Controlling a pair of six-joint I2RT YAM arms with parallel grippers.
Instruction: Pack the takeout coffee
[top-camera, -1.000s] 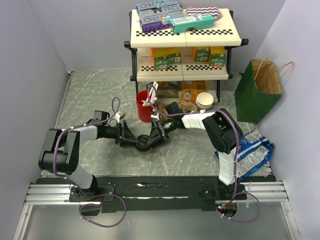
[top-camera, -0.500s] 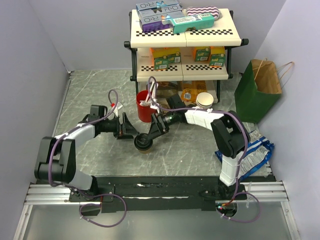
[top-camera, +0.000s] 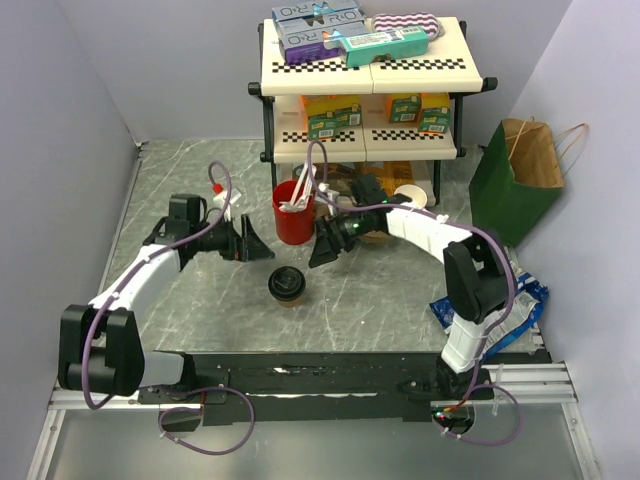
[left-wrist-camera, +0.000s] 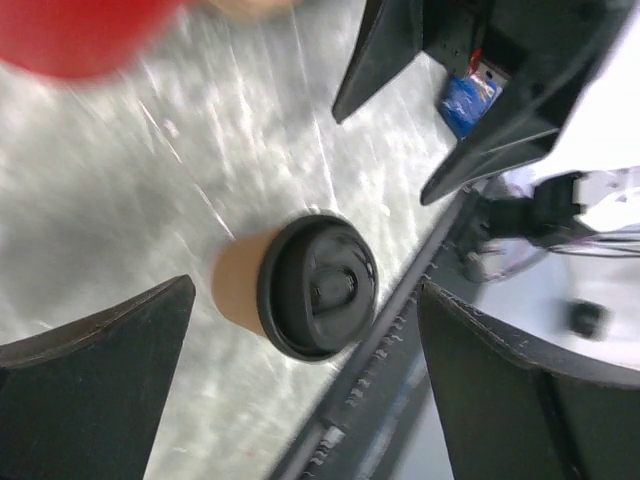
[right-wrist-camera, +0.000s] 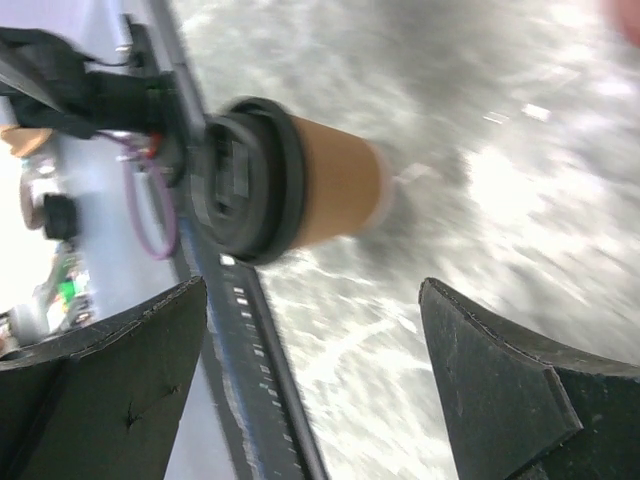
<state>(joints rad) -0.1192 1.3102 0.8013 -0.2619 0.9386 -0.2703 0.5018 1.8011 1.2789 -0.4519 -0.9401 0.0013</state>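
The takeout coffee (top-camera: 287, 285), a small brown paper cup with a black lid, stands upright on the marbled table with nothing touching it. My left gripper (top-camera: 260, 246) hovers up-left of it, open and empty. Up-right of the cup is my right gripper (top-camera: 321, 249), also open and empty. In the left wrist view the coffee (left-wrist-camera: 300, 290) lies ahead between wide-spread fingers (left-wrist-camera: 100, 380), with the right gripper (left-wrist-camera: 380, 158) beyond. The right wrist view shows the coffee (right-wrist-camera: 335, 190) ahead of its spread fingers (right-wrist-camera: 500, 380), apart from them.
A red cup of stirrers (top-camera: 293, 212) stands just behind the two grippers. A shelf rack (top-camera: 365, 95) with boxes fills the back, pale cups (top-camera: 408, 198) at its foot. A green-and-brown paper bag (top-camera: 515, 180) stands at right; a blue snack bag (top-camera: 505, 300) lies by the right arm.
Both grippers, which were together at the coffee, have opened wide and drawn back away from it, left arm to the left, right arm to the right. The cup stays standing.
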